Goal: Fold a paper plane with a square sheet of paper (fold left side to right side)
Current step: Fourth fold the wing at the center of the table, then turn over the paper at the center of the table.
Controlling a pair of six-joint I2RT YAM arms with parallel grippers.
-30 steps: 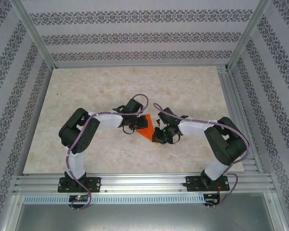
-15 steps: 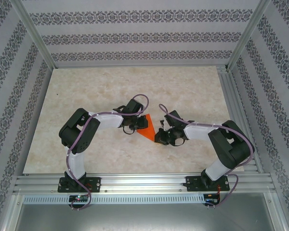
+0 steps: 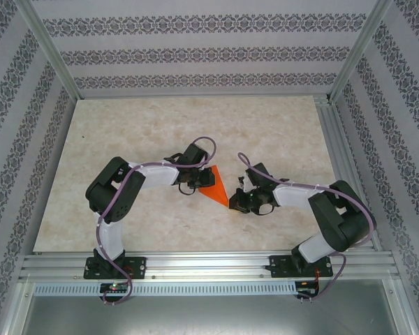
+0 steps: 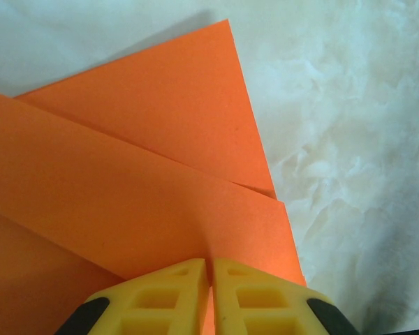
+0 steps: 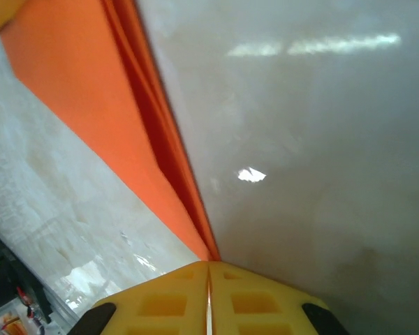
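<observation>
The square sheet of paper (image 3: pixel 216 185) lies on the table folded into an orange triangle with its point toward the near side. In the left wrist view its layered flaps (image 4: pixel 160 174) spread out ahead of my left gripper (image 4: pixel 210 264), which is slightly open with its tips pressed down on the paper's left part (image 3: pixel 197 180). My right gripper (image 3: pixel 232 203) is shut and low at the sheet's near point. In the right wrist view the folded orange edge (image 5: pixel 91 105) runs right down to the closed fingertips (image 5: pixel 209 265). No paper shows between the jaws.
The marble-patterned tabletop (image 3: pixel 279 132) stretches behind and to both sides of the paper. Aluminium posts (image 3: pixel 52 52) and patterned walls enclose it. A metal rail (image 3: pixel 209 262) with both arm bases runs along the near edge.
My right gripper has slid a little to the right at the paper's near point, uncovering more orange. The left gripper and the paper have stayed put.
</observation>
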